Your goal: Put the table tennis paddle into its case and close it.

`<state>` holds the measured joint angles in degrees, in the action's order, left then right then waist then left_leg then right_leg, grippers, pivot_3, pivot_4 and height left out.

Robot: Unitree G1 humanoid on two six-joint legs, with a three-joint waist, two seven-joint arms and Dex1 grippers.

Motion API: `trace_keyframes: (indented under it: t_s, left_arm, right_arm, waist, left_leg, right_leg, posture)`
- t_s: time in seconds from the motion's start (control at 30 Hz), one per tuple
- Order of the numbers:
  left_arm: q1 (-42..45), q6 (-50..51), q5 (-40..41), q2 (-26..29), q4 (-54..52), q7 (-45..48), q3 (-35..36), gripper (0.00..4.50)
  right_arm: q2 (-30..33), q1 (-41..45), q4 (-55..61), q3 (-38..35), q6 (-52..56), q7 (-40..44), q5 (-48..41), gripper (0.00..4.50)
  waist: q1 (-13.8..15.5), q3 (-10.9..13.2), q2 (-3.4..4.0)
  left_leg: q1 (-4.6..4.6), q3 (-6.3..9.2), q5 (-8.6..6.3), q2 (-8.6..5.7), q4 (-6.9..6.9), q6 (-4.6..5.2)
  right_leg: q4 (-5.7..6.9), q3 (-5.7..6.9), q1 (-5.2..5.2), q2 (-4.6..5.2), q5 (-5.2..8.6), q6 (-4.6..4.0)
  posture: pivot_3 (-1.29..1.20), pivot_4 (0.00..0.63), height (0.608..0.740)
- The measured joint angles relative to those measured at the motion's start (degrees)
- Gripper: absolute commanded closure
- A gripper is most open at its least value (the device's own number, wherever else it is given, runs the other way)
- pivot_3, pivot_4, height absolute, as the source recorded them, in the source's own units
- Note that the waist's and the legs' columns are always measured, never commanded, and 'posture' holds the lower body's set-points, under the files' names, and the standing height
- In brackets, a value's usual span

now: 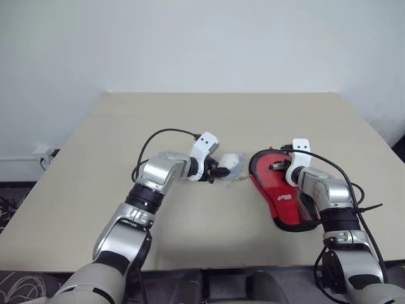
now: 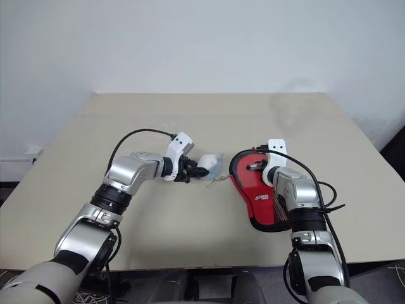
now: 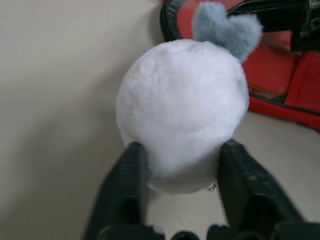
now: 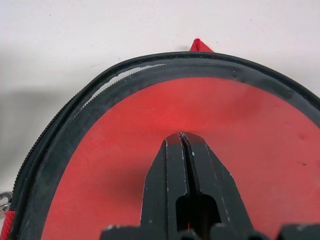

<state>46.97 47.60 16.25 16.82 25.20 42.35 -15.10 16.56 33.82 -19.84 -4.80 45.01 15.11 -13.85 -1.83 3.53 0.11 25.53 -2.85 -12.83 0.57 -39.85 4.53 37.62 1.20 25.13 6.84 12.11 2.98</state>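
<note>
A beige desk (image 1: 190, 120) carries two things — the red case (image 1: 278, 190) with black trim on the right, and a white fuzzy ball (image 1: 231, 161) just left of it.

Head stereo pair: 2 eyes, high, facing forward-down over table (image 1: 190, 120); scene shared. Wrist cameras: 2, close-range along fingers; both take in the case (image 4: 125, 130).
</note>
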Motion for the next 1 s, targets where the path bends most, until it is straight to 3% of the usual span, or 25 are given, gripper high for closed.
trace_keyframes:
  t_s: [0.1, 1.0]
  left_arm:
    - [1.57, -1.38, -0.69, -0.80, 3.11, -0.52, 0.74, 4.46]
    - [20.07, -21.89, -9.15, -9.94, 38.77, -5.72, 6.79, 4.49]
  right_arm:
    - [0.00, 0.04, 0.12, 0.18, 0.30, 0.05, 0.47, 4.50]
    - [-1.35, -1.36, 3.72, 0.92, 3.31, 0.94, 1.51, 4.50]
  waist:
    - [0.00, -0.01, -0.02]
    - [-0.04, -0.17, -0.40]
  left_leg:
    - [0.00, 0.00, 0.00, -0.01, 0.00, 0.00]
    - [0.01, 0.12, -0.01, 0.07, 0.00, -0.01]
  right_leg:
    - [0.00, 0.00, -0.02, 0.00, 0.00, 0.00]
    - [-0.01, 0.33, -0.01, 0.10, -0.02, 0.04]
  posture:
    - [0.00, 0.000, 0.688]
    - [0.00, 0.000, 0.688]
